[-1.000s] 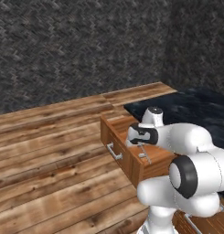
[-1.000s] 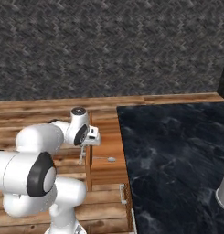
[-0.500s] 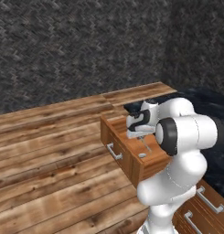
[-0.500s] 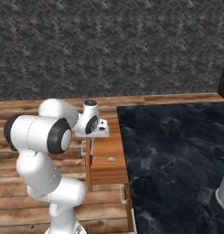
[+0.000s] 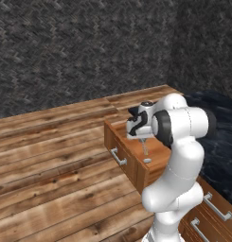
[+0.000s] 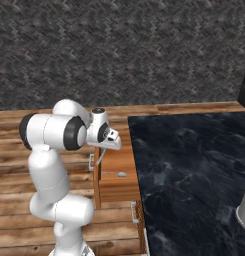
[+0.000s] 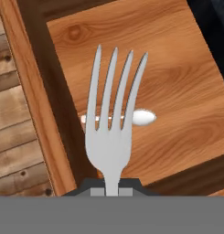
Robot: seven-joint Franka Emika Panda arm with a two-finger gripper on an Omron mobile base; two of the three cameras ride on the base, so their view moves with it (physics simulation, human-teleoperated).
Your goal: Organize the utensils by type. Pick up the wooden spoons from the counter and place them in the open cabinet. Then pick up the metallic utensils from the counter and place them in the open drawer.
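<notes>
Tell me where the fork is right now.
The fork hangs from the shut gripper above the open drawer, tines pointing down over the small metal spoon lying inside.

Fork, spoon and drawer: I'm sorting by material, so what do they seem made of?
Fork: apparently metal, flat pale silver-grey, no grain. Spoon in the drawer: likely polished metal, bright bowl. Drawer: looks like orange-brown wood, satin, with a knot and curved grain.
</notes>
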